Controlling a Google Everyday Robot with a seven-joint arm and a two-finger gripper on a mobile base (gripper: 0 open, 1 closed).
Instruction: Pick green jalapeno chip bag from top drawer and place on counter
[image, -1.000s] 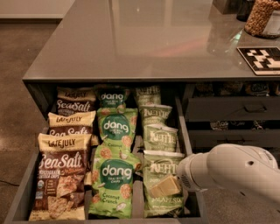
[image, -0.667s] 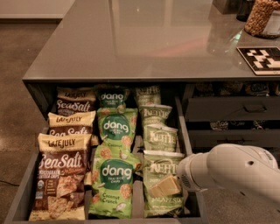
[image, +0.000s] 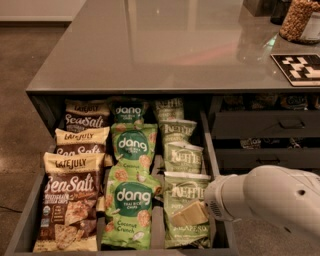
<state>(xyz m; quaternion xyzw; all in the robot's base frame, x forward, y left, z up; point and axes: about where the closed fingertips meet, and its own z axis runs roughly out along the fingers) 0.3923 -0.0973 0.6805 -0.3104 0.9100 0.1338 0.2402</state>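
The top drawer (image: 212, 150) stands pulled open below the counter (image: 165, 45). Its right column holds several pale green Kettle jalapeno chip bags; the front one (image: 181, 192) lies flat with "JALAPENO" near its bottom edge. My gripper (image: 190, 215), a beige tip on the white arm coming in from the lower right, is just above the lower part of that front bag. More Kettle bags (image: 183, 158) lie behind it.
Bright green "dang" bags (image: 131, 202) fill the middle column and Late July Sea Salt bags (image: 70, 200) the left one. Narrow handled drawers (image: 265, 125) are to the right. A black-and-white marker tile (image: 300, 67) and a jar (image: 297, 20) stand on the counter's far right.
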